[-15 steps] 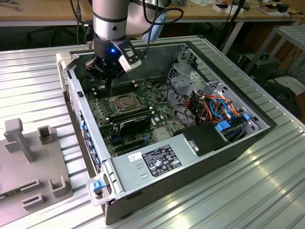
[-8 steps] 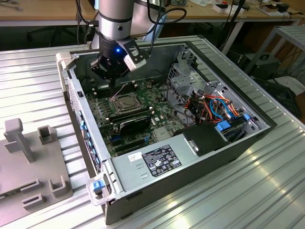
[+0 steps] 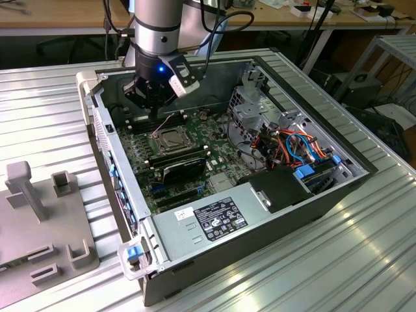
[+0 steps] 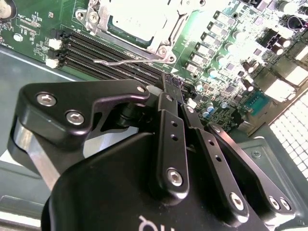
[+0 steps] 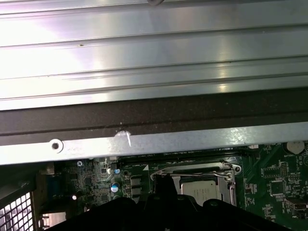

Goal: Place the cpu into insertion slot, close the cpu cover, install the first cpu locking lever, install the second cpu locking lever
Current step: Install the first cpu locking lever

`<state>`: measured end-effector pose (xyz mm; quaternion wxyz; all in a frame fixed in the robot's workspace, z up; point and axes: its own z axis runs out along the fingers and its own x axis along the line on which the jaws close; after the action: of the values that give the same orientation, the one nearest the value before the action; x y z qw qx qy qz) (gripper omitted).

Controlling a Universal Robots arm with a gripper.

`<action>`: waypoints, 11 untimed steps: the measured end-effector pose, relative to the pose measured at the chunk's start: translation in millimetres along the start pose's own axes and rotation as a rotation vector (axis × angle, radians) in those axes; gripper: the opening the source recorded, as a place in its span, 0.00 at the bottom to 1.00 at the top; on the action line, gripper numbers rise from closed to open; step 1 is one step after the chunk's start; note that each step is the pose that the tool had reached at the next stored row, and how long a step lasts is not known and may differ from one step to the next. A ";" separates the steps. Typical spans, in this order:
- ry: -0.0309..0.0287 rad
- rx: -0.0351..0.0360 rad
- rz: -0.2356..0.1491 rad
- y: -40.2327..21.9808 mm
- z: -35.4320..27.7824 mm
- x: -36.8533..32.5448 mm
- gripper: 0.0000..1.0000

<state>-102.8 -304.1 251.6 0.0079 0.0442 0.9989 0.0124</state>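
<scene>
Chip (image 4: 137, 19) is sitting in the socket (image 3: 160, 136) on the green board (image 4: 226, 62), metal cover frame (image 4: 162, 47) down around it. Fingers (image 4: 172, 82) are pinched close together with nothing in them, hanging just beside the socket over the memory slots (image 4: 96, 50).

Before you, by colour:
- motherboard (image 4: 226, 53): green, dotted with silver components.
- cpu (image 5: 202, 190): pale silver-grey top.
- cpu cover (image 4: 169, 34): bright silvery frame.
- gripper (image 4: 172, 85): matt black, with silver screw heads.
- memory slots (image 4: 96, 53): black, with white end clips.
- arm (image 3: 156, 26): silver-grey; your blue light (image 3: 160, 68) glows on its black wrist.
- cable bundle (image 3: 292, 146): orange, blue and red.
- power supply (image 3: 260, 208): grey, with a black label.
- table (image 3: 325, 260): pale silver, ribbed in parallel lines.
- fixture block (image 3: 39, 221): plain grey.
</scene>
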 end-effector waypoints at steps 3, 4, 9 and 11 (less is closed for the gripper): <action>0.0000 0.0000 0.000 0.0 0.4 0.0 0.11; 0.0000 0.0000 0.000 0.0 0.5 0.0 0.11; 0.0000 -0.0001 0.000 0.0 0.5 0.0 0.11; -0.0001 -0.0001 0.000 0.0 0.5 0.0 0.11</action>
<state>-102.8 -304.1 251.1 0.0079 0.0442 0.9989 0.0125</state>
